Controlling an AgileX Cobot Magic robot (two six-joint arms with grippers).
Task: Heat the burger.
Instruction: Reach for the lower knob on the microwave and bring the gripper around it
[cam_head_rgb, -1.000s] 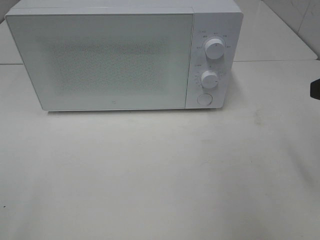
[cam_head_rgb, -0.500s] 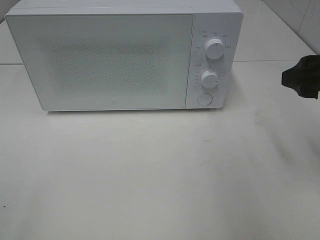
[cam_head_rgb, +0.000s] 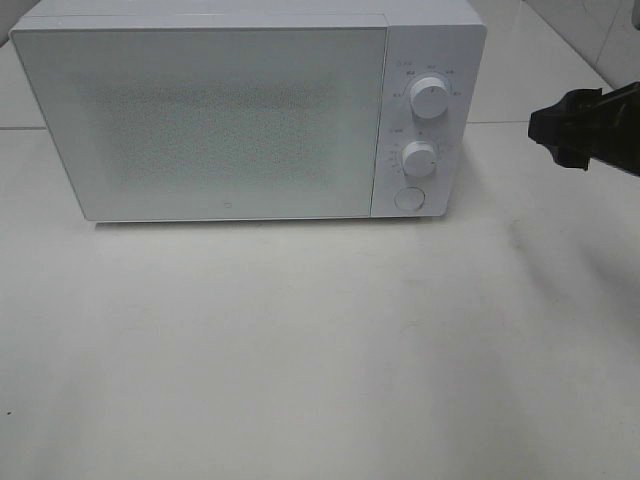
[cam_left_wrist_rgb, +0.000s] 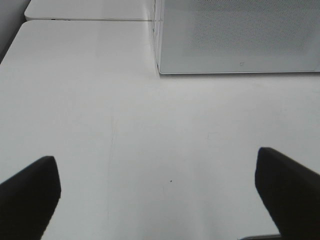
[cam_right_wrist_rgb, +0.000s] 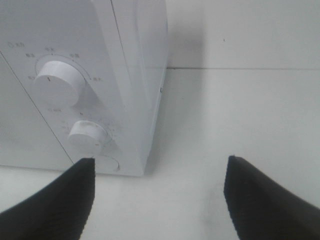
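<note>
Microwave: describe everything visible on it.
The microwave is a white, plastic-looking box, upright at the back of the white table, door shut. The door's speckled mesh window hides the inside. The panel right of it carries an upper knob, a lower knob and a round button below. Only the table touches it; the right gripper hangs apart at its right.

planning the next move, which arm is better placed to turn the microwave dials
Right, probably. The right gripper hangs open beside the microwave dials, facing them; the left gripper sits open over the table near its far corner.
</note>
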